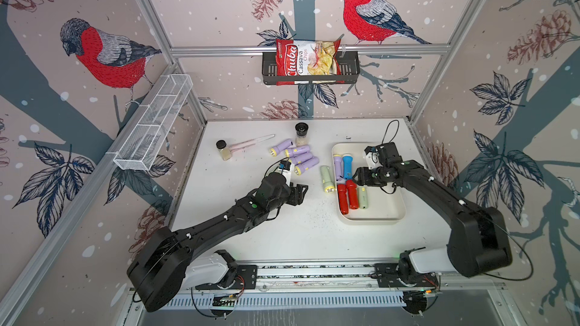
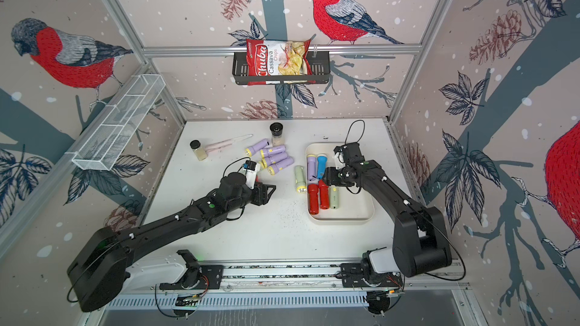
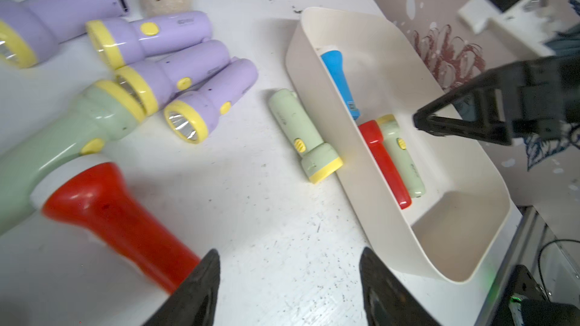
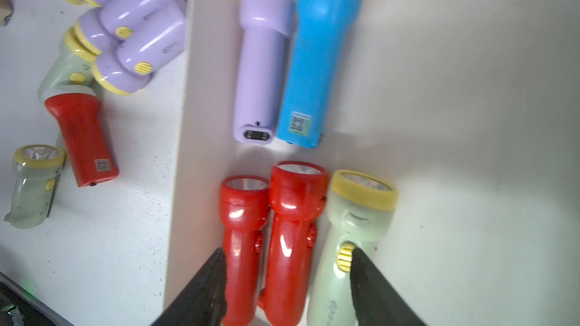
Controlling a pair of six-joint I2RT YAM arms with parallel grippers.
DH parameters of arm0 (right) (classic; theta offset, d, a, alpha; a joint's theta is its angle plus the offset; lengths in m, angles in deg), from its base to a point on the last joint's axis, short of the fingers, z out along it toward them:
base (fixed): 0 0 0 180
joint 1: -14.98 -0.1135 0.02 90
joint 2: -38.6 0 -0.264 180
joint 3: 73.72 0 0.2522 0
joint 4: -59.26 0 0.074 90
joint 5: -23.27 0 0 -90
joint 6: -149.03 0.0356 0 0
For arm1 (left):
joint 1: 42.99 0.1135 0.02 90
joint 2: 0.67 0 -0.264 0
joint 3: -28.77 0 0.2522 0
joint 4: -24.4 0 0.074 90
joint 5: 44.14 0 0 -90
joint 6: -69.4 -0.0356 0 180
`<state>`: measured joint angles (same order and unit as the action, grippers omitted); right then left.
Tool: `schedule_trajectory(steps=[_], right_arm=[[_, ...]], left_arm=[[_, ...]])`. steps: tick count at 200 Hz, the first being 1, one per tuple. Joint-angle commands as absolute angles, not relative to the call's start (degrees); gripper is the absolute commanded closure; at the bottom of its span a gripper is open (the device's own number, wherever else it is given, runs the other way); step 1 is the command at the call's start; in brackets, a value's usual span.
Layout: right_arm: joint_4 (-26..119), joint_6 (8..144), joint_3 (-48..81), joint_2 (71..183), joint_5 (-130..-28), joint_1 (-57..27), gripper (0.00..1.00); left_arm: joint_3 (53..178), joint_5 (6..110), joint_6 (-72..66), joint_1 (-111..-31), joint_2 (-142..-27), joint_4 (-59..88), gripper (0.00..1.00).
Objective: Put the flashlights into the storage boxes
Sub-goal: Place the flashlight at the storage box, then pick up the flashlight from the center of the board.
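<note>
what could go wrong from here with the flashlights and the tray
1. The right pincer hangs open close over the red flashlights in the tray; pulling away may knock them.
2. The pale green flashlight lies right beside the tray's outer wall, so a finger might hit the wall.

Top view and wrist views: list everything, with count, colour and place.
Tray: one, cream-white, under right arm.
Flashlights in tray: five; lilac, blue, two red, pale green.
Flashlights on table: eight; four lilac clustered, green beside tray, two green and one red near left pincer.
Jars: two, clear, black lids, far side.
Stick: one, pale pink, between jars.
Wire basket: one, white, side wall.
Shelf: one, black, back wall.
Chips bag: one, red, in shelf.
Pincers: two, black; left pincer open above table, right pincer open above tray.
</note>
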<state>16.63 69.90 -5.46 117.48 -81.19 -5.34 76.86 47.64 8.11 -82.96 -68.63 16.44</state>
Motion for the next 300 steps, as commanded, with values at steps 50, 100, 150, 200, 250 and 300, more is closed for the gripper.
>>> schedule_trajectory(steps=[50, 100, 150, 200, 250, 300], right_arm=[[33.36, 70.93, -5.74, 117.41, -75.78, -21.12, 0.38], [35.30, 70.80, -5.27, 118.79, -75.97, -24.21, 0.38], [35.34, 70.49, -5.95, 119.18, -75.60, -25.44, 0.38], [35.37, 69.83, -7.21, 117.63, -74.64, -25.66, 0.38], [36.63, 69.78, -7.70, 116.39, -75.52, -25.71, 0.38], [36.81, 69.75, -7.14, 116.22, -75.59, -25.80, 0.38]], left_arm=[[78.14, 39.20, 12.57, -74.61, -62.51, -9.66, 0.31], [79.34, 30.92, 16.10, -72.14, -66.37, -19.95, 0.31], [80.00, 26.96, 17.36, -70.76, -74.31, -21.40, 0.25], [79.94, 33.98, 16.56, -70.77, -76.79, -18.37, 0.32], [79.19, 41.38, 15.76, -70.96, -76.58, -17.67, 0.38], [77.69, 45.13, 15.33, -71.13, -74.94, -16.79, 0.47]])
